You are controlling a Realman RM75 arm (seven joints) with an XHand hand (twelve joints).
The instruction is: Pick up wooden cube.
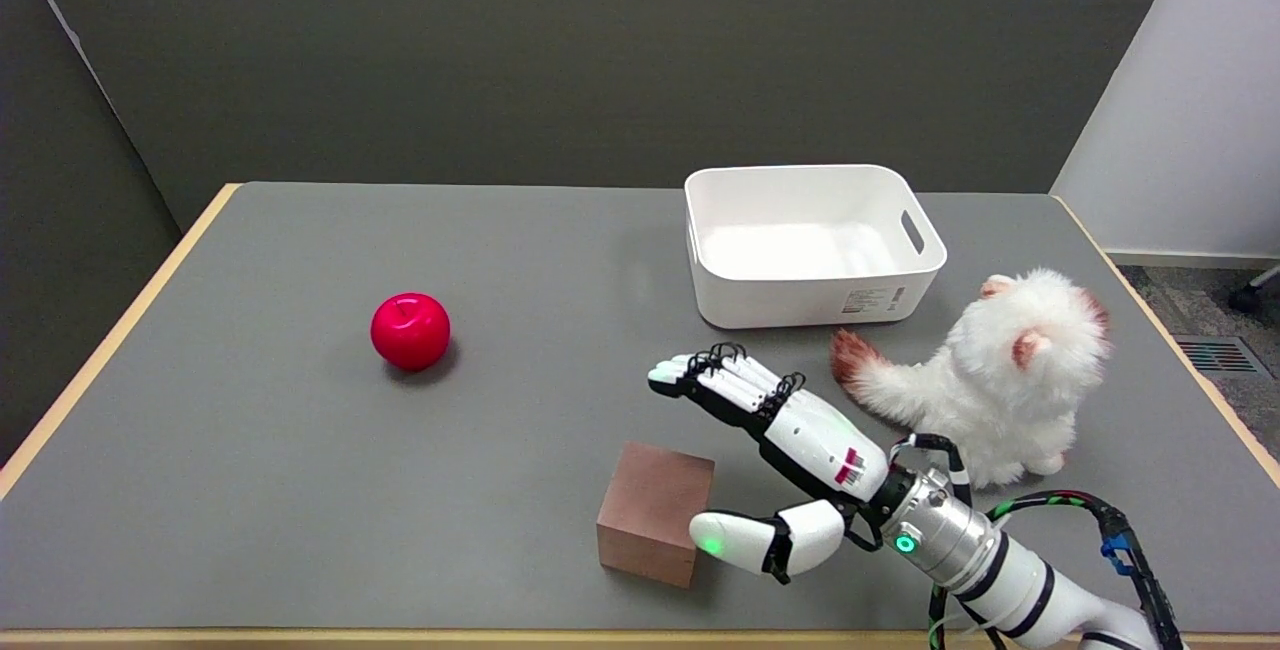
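In the lower middle of the frame, the wooden cube (655, 513) sits untouched on the grey tabletop (250, 450). The right hand (775, 460) hovers just beside it, fingers spread and holding nothing; closing around it and lifting both remain.

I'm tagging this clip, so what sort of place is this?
Probably a robotics lab or test room: a bare grey table against plain partition walls, with test props, a wooden cube, red apple and white bin.

Single head view, high over the table's (300, 450) near edge, facing down and across toward the wall
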